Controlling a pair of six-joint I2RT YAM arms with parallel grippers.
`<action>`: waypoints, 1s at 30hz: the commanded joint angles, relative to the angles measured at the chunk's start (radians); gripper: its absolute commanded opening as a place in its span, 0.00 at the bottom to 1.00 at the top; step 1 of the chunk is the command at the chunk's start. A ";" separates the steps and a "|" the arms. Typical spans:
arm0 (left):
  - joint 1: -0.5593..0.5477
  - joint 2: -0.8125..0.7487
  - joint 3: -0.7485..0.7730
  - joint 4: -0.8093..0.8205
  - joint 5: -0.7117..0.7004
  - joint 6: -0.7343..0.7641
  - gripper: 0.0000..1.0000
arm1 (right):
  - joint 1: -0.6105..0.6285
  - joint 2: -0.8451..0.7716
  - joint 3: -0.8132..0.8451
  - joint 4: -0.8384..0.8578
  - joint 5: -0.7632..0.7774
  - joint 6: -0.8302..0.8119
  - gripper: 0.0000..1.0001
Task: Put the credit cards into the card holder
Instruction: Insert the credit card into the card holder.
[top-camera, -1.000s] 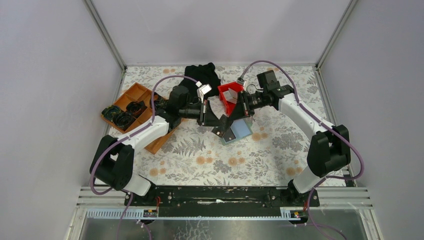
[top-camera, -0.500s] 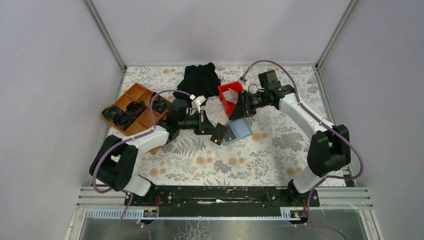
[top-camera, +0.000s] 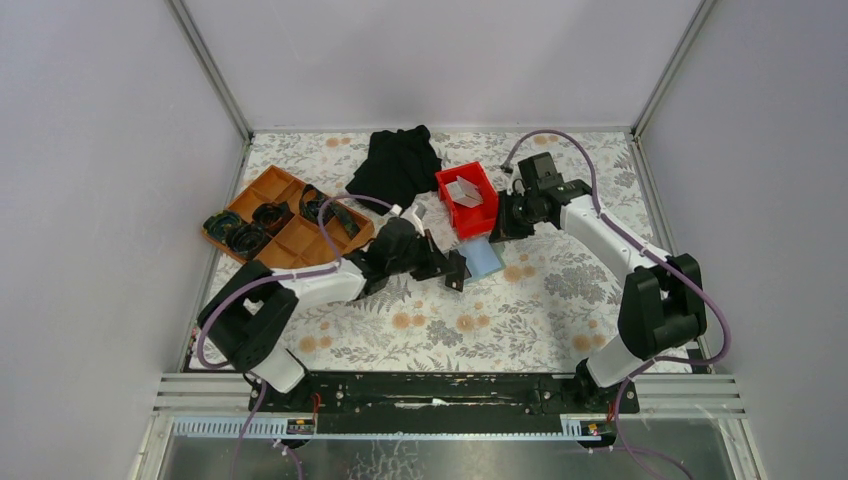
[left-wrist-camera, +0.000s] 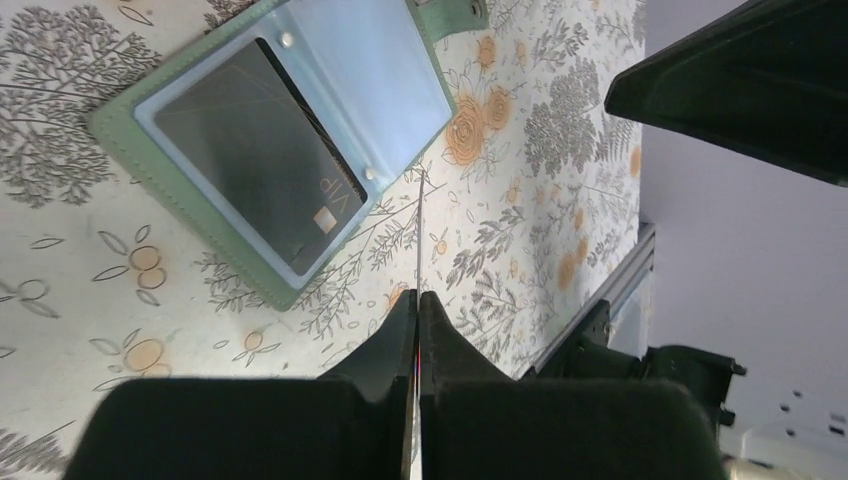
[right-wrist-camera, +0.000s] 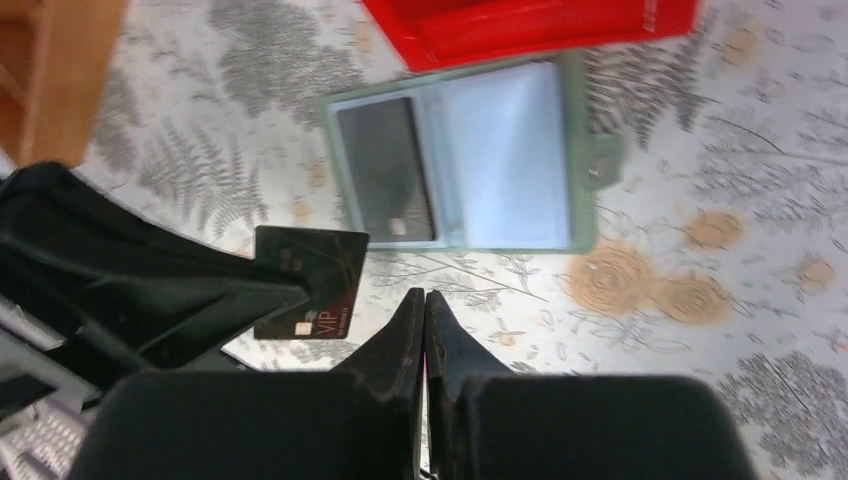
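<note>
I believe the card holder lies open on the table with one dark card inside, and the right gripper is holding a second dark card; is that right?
Not quite: the left gripper holds the second dark card, as the right wrist view shows; the right gripper is shut with no card showing. The rest stands.

"VIP" on pocketed dark card (left-wrist-camera: 255, 160) and on held dark card (right-wrist-camera: 310, 285)
</note>
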 joint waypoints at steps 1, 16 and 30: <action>-0.055 0.050 0.062 0.030 -0.216 -0.100 0.00 | 0.003 0.003 -0.023 -0.015 0.208 0.035 0.00; -0.074 0.198 0.091 0.131 -0.421 -0.301 0.00 | 0.020 0.202 0.052 0.032 0.305 0.070 0.00; -0.096 0.266 0.098 0.236 -0.469 -0.411 0.00 | 0.026 0.314 0.096 0.065 0.335 0.085 0.00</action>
